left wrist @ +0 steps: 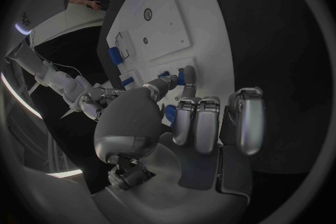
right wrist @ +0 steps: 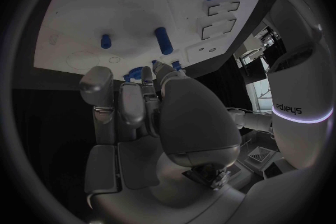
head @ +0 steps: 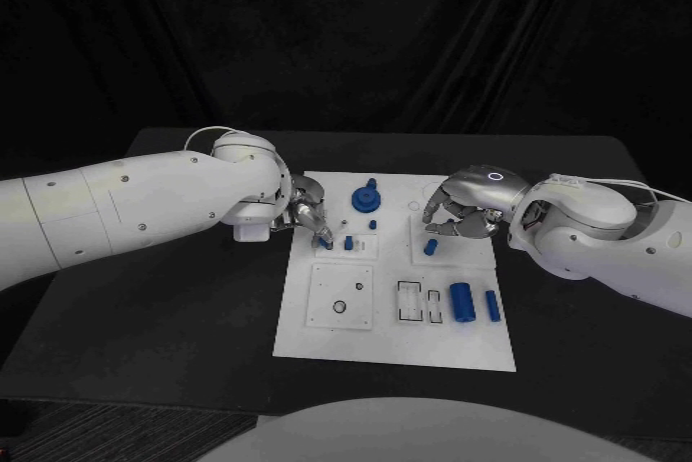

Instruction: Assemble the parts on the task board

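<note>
Judging from the head view, the assembly is partly done: on the task board (head: 394,357) a low, round blue part (head: 366,197) sits near its upper middle, while a thick blue cylinder (head: 462,302) and a slimmer peg (head: 492,304) lie loose at centre right, beside empty outlined slots. The left hand (head: 306,218) reaches onto the board's upper left, fingertips at a small blue piece (head: 323,242); whether it grips it, I cannot tell. The right hand (head: 459,214) hovers above another small peg (head: 431,247), its fingers curled; whether they hold anything is unclear. No legible writing on the board.
</note>
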